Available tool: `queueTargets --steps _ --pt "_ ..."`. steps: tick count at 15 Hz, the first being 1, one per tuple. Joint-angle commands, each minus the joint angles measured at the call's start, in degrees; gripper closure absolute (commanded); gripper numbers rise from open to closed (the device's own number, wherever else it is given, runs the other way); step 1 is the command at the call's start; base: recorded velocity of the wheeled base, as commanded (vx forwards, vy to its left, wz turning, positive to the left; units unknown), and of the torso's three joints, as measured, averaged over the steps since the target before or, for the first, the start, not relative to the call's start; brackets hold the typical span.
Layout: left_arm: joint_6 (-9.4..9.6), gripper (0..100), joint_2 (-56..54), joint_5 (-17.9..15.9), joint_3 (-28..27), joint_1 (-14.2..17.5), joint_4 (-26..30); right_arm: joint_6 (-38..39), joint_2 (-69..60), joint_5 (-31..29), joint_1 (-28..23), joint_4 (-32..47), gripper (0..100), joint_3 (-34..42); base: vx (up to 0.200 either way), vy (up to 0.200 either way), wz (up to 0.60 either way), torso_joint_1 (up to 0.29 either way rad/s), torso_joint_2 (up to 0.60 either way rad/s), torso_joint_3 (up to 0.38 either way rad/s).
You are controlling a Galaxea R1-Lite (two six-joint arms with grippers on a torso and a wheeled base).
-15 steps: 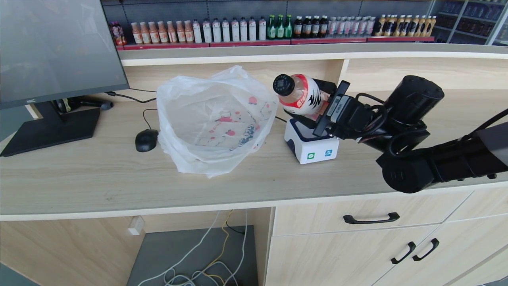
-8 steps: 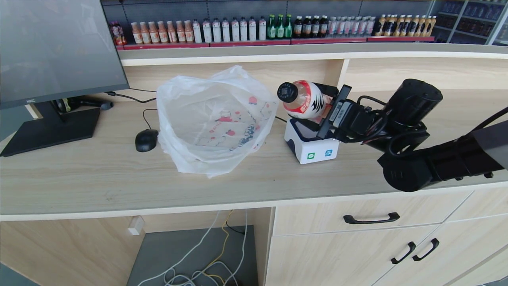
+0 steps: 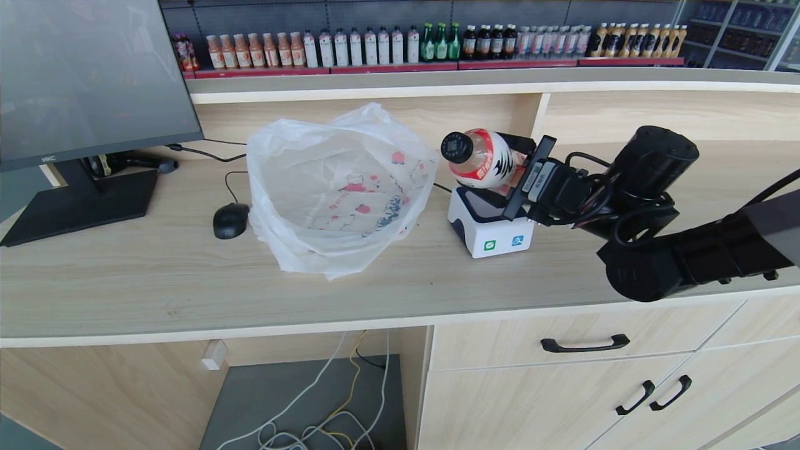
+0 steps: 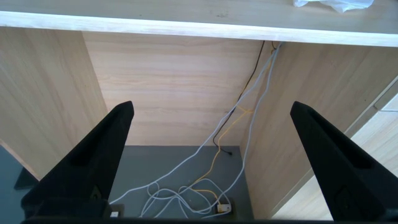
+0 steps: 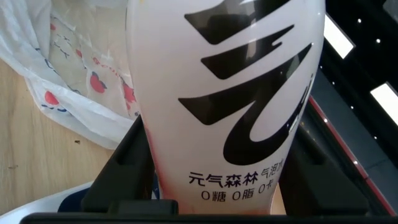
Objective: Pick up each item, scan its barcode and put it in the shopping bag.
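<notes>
White bottle (image 3: 484, 159) tilted sideways above scanner (image 3: 492, 232) — bag (image 3: 337, 187) open.

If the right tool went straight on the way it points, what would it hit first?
Most likely the bag, with the held bottle touching it first; depth is hard to judge.

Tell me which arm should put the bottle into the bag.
Right. The right claw holds the bottle over the scanner, beside the bag; the left claw hangs open above counter height.
</notes>
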State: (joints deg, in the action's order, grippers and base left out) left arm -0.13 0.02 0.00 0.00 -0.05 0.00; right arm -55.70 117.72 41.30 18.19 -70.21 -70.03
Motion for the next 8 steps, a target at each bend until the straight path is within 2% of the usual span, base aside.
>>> queueTargets --steps 1,8 --pt "-0.04 0 0.0 0.0 0.0 0.0 0.0 0.0 0.0 0.0 0.2 0.0 100 0.1 0.0 0.0 0.0 0.0 0.0 0.0" --pt "-0.04 0 0.0 0.0 0.0 0.0 0.0 0.0 0.5 -0.4 0.3 0.0 100 0.6 0.0 0.0 0.0 0.0 0.0 0.0"
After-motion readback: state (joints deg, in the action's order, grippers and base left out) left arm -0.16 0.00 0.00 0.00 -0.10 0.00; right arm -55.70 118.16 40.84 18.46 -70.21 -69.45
